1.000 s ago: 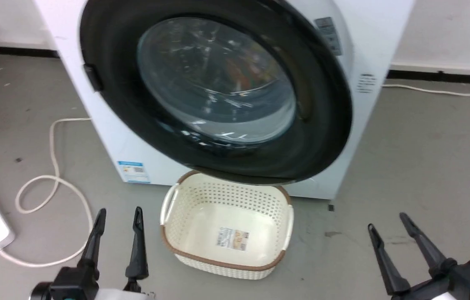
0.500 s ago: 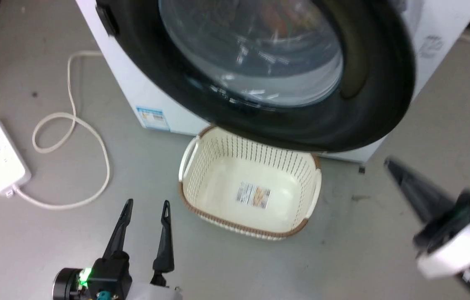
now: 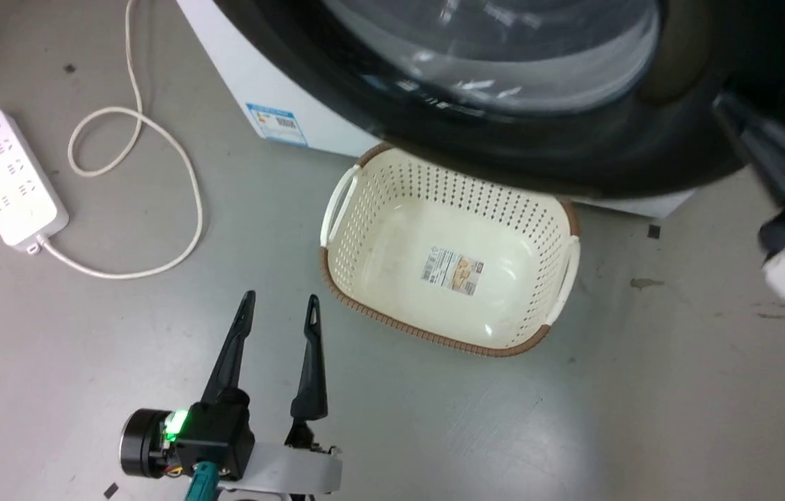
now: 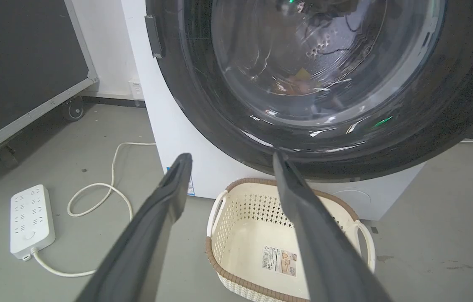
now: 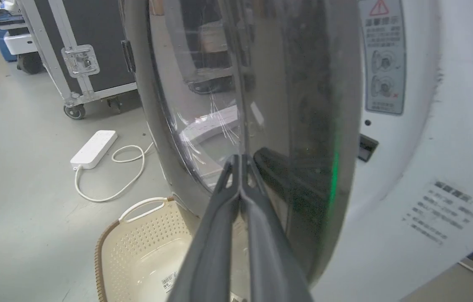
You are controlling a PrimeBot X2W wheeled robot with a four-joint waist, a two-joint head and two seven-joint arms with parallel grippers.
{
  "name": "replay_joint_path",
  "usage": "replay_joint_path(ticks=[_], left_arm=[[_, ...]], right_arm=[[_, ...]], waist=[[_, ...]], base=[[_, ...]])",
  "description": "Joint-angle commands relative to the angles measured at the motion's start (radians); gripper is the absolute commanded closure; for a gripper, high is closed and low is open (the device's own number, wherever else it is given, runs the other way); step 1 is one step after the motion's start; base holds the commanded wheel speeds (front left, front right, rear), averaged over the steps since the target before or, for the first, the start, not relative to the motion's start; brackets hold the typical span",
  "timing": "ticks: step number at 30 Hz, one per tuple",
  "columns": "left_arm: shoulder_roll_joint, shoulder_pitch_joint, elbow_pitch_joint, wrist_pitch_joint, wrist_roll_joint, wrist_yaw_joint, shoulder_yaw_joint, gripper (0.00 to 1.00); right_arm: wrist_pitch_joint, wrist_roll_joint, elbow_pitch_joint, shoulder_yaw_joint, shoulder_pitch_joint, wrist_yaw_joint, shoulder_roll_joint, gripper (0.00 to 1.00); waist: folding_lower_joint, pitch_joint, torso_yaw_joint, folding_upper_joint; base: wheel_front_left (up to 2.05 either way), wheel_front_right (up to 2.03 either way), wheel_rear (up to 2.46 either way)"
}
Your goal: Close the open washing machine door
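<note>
Head view: the washing machine door fills the upper frame. It stands swung out from the washing machine, and its lower rim overhangs the back of a cream basket on the grey floor.
Right wrist view: the door shows nearly edge-on, with a gap between it and the white front. A dark latch slot sits uncovered there, so the door is not yet shut.
Right end effector: fingers clenched together on nothing, tips at the door's outer face near its free edge. Whether they touch it cannot be told.
Left end effector: released, fingers spread, low over the floor to the left of the basket and well apart from the door.
Risk, slipping: two narrow tips on a slick, curved face could skate sideways off the rim, probably leaving the door ajar.
Risk, weak push: a push that ends early may leave the latch uncaught and let the door swing out.
Risk, basket: it lies close under the door's sweep, and clearance cannot be judged.
Materials: the rim is mirror-glossy black, the window clear bulging glass, the body smooth white panel.
Basket: perforated plastic with a brown woven-look rim and loop handles.
Fingers: long, dark, tapered and matt.
</note>
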Motion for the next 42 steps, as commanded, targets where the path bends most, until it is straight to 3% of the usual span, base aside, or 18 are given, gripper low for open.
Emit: replay_joint_path(ticks=[1,10,21,22,23,29,34,38,42], left_arm=[[0.0,-0.02,-0.009,-0.004,-0.007,0.01,-0.005,0.0],[0.0,-0.044,-0.025,-0.004,-0.022,0.042,-0.037,0.0],[0.0,-0.048,-0.012,-0.004,-0.054,0.059,-0.04,0.0],[0.0,-0.047,-0.008,-0.004,-0.056,0.054,-0.036,0.0],[0.0,-0.045,-0.002,-0.004,-0.058,0.048,-0.031,0.0],[0.0,-0.015,0.049,-0.004,-0.084,-0.012,0.015,0.0],[0.0,0.026,0.096,-0.004,-0.109,-0.061,0.073,0.0],[0.0,0.052,0.115,-0.004,-0.119,-0.084,0.106,0.0],[0.0,0.087,0.139,-0.004,-0.124,-0.117,0.143,0.0]], right_arm=[[-0.006,0.028,0.049,-0.002,-0.054,-0.002,-0.005,1.0],[0.004,0.151,0.279,-0.038,-0.24,-0.002,0.045,1.0],[-0.021,0.206,0.36,0.018,-0.26,-0.002,0.065,1.0],[-0.026,0.2,0.355,0.021,-0.249,-0.002,0.065,0.69],[-0.03,0.192,0.35,0.021,-0.231,-0.002,0.068,0.0],[-0.035,0.143,0.241,-0.106,-0.035,-0.002,0.121,0.0],[-0.035,0.08,0.108,-0.296,0.216,-0.002,0.238,0.0],[-0.035,-0.023,0.024,-0.38,0.357,-0.002,0.309,0.0],[-0.035,-0.208,-0.083,-0.468,0.558,-0.002,0.44,0.0]], waist=[[-0.0003,0.012,0.007,0.0],[-0.0003,0.035,0.018,0.0],[-0.0003,-0.022,0.007,0.0],[-0.0003,-0.036,0.003,0.0],[-0.0003,-0.056,-0.003,0.0],[-0.0003,-0.185,-0.045,0.0],[-0.0003,-0.289,-0.093,0.0],[-0.0003,-0.336,-0.119,0.0],[-0.0003,-0.384,-0.147,0.0]], base=[[0.0,0.0,0.0],[0.0,0.0,0.0],[0.0,0.0,0.0],[0.0,0.0,0.0],[0.0,0.0,0.0],[0.0,0.0,0.0],[0.0,0.0,0.0],[0.0,0.0,0.0],[0.0,0.0,0.0]])
